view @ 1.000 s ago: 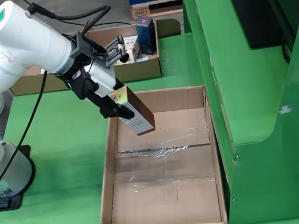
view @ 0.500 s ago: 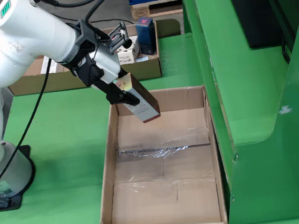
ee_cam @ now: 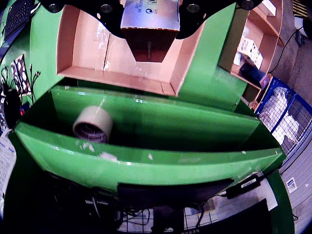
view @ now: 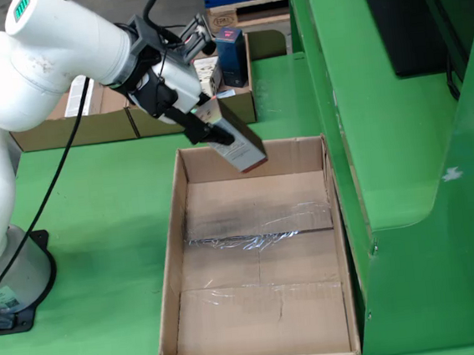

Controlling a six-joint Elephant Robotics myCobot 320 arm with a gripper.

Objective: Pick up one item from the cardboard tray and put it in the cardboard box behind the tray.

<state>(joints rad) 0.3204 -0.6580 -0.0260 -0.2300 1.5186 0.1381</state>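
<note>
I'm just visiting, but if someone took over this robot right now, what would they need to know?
Hand: shut on a slim brown box, carried tilted in the air.
Where things are: the slim brown box hangs over the far edge of the large open cardboard tray; the cardboard box with other items in it lies beyond.
Done: item picked up.
Left: bring it over the cardboard box beyond, the one with other items in it, let go, pull the arm clear.

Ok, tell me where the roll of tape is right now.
In the gripper-mounted view the roll of tape lies at left inside the green trough, just below the open cardboard tray. The fixed view doesn't show it.
</note>
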